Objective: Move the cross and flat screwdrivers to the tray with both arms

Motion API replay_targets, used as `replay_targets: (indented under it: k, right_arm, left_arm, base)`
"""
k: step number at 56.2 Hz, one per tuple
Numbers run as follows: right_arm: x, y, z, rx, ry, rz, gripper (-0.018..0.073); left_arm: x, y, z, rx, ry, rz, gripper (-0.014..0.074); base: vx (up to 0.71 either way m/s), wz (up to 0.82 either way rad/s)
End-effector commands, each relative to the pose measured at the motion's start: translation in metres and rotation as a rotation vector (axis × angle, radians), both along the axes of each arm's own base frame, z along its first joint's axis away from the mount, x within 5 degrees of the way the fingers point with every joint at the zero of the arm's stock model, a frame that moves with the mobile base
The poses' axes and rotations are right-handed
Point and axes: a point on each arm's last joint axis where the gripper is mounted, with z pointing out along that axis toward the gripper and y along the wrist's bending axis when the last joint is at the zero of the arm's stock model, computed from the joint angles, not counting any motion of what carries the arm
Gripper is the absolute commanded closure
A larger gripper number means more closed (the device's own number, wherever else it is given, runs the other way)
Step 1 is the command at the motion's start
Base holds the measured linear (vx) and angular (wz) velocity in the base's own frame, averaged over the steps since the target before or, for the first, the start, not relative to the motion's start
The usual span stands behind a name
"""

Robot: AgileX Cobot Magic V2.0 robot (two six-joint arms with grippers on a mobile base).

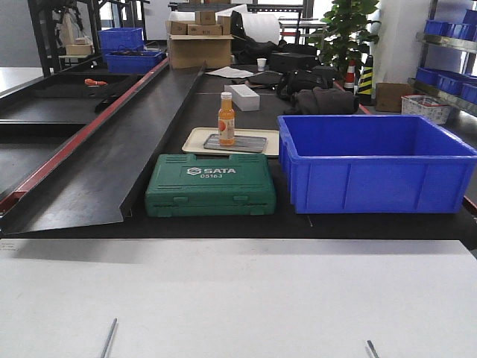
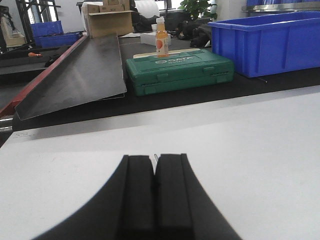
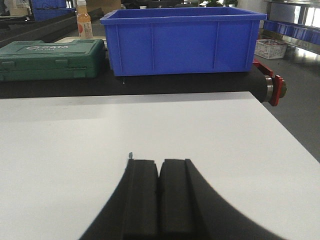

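Note:
Two thin metal screwdriver shafts lie on the white table at its near edge, one on the left [image 1: 109, 337] and one on the right [image 1: 370, 348]; their handles are out of view, so I cannot tell cross from flat. My left gripper [image 2: 155, 157] is shut low over the table, and a metal tip [image 2: 156, 157] peeks out just past its fingertips. The right gripper [image 3: 160, 161] is shut too, with a small tip [image 3: 130, 155] showing beside its left finger. The grey metal tray [image 1: 253, 146] lies far ahead, resting on a cream plastic tray [image 1: 195, 139], and an orange bottle [image 1: 226, 119] stands on it.
A green SATA tool case [image 1: 210, 183] sits between the white table [image 1: 238, 291] and the trays. A deep blue bin [image 1: 373, 164] stands to its right. A long black ramp [image 1: 112, 164] slopes along the left. Boxes, bags and more blue bins fill the background.

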Motion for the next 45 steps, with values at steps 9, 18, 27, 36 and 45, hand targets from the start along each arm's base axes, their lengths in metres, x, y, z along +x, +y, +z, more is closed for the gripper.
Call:
replay_targets:
  k: [9,18,27,36,45]
  right_arm:
    - [0.0,-0.001,0.008,-0.047,-0.109,-0.01,0.0567]
    - [0.0,-0.001,0.012,-0.053,-0.144,-0.012,0.0567]
    - [0.0,-0.001,0.017,-0.054,-0.2,-0.015,0.0567]
    - [-0.005,-0.002,0.04,-0.055,-0.442,-0.028,0.0567]
    - [-0.018,-0.001,0.09,-0.056,-0.564,-0.027,0.0567]
  left_arm:
    - [-0.002,0.0,0.016,-0.028,-0.112,-0.008,0.0594]
    - [-0.002,0.0,0.016,-0.029,-0.116,-0.009,0.0594]
    - [-0.003,0.0,0.02,-0.03,-0.133,-0.009,0.0594]
    - [-0.004,0.0,0.026,-0.042,-0.201,-0.014,0.0594]
    - [-0.011,0.001,0.058,-0.117,-0.337,-0.025,0.0594]
  base:
    - [0.0,0.0]
    - [0.0,0.0]
    - [0.0,0.0]
    - [0.0,0.0]
    - [0.0,0.0]
